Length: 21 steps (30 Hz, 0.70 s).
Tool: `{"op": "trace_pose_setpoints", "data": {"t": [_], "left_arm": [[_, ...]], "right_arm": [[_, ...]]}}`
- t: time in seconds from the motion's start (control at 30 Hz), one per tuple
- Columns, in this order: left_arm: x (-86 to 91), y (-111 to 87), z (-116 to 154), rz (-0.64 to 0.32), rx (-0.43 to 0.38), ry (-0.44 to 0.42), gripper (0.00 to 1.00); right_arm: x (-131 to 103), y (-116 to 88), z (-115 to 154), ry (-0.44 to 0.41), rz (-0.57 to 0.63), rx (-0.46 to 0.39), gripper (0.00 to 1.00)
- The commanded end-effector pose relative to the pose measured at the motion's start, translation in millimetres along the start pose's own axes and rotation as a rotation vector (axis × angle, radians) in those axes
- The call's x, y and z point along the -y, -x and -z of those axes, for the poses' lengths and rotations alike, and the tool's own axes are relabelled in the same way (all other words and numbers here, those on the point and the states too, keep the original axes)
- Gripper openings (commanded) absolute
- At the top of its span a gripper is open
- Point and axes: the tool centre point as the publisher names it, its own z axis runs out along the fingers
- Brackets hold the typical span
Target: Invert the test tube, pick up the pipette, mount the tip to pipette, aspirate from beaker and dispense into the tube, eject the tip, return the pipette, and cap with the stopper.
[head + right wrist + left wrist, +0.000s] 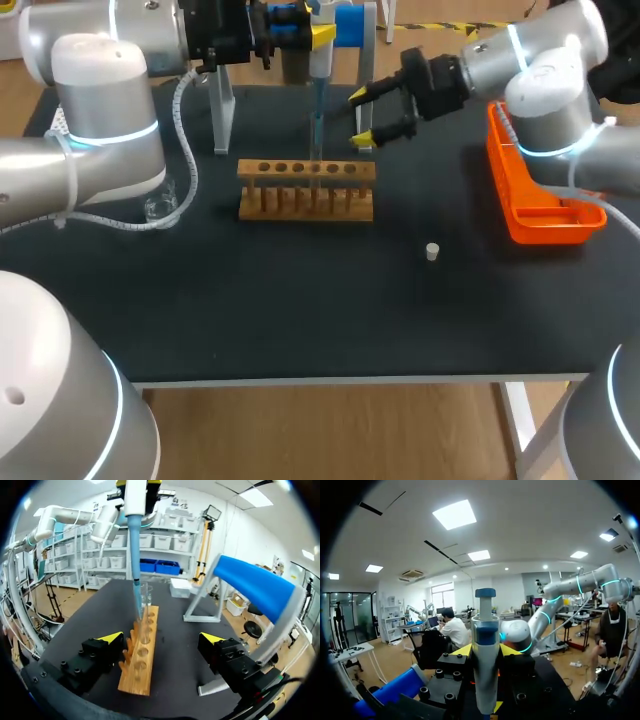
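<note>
My left gripper is shut on the white and blue pipette, which it holds upright above the wooden rack. The left wrist view shows the pipette clamped between the yellow tips of my left gripper. Its blue tip reaches down into the clear test tube standing in the rack. Just right of the tube, my right gripper stands open and holds nothing; it faces the rack end-on. A small white stopper lies on the mat, right of the rack.
A glass beaker sits left of the rack under my left arm. An orange tray lies at the right edge. The blue pipette stand, on grey legs, is behind the rack, also seen as the stand beside my right gripper.
</note>
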Motion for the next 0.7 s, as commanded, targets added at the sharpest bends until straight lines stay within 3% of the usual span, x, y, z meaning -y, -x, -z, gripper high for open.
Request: {"op": "trace_pose_setpoints", "data": {"t": [0.03,0.3,0.7], "left_arm": [[0.1,-0.9,-1,0.000,0.005,-0.001,0.00],[0.1,-0.9,-1,0.000,0.005,-0.001,0.00],[0.1,-0.9,-1,0.000,0.005,-0.001,0.00]], "right_arm": [[-5,-13,29,0.024,-0.018,0.044,1.00],[-34,-16,80,0.116,-0.068,0.119,1.00],[-115,-15,132,0.253,-0.106,0.174,1.00]]}}
